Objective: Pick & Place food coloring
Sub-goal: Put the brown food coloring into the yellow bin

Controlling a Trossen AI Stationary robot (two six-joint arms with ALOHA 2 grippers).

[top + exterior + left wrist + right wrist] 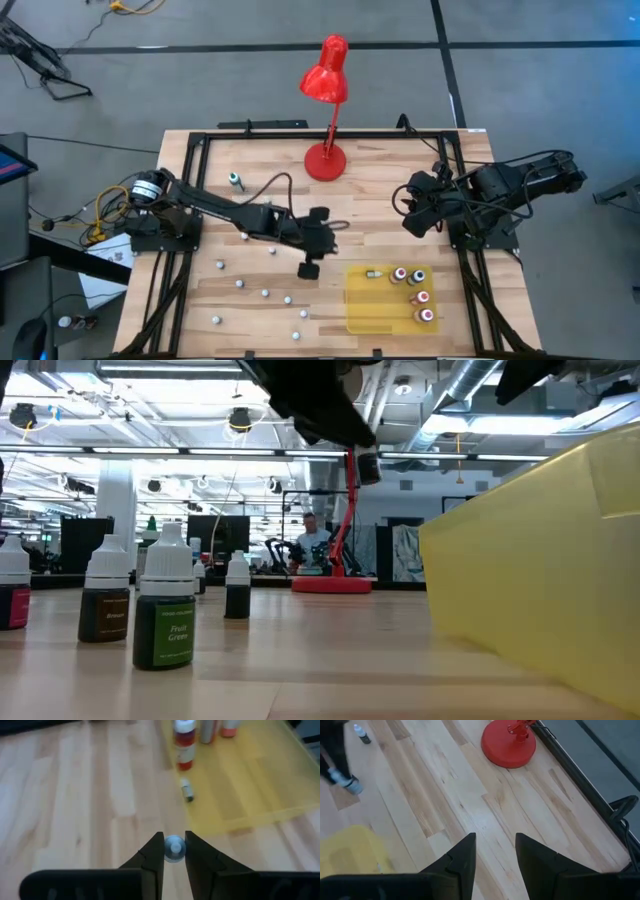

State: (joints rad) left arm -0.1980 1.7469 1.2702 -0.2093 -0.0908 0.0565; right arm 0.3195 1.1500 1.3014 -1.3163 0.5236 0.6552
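spanning a bright workshop, wooden table carries yellow tray.

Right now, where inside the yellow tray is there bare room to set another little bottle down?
The yellow tray is bare across its left and lower-left part, below the lying bottle. Its right side is crowded: upright bottles cluster there from top to bottom. The left tool, shut on a bottle, hangs just outside the tray's left edge.
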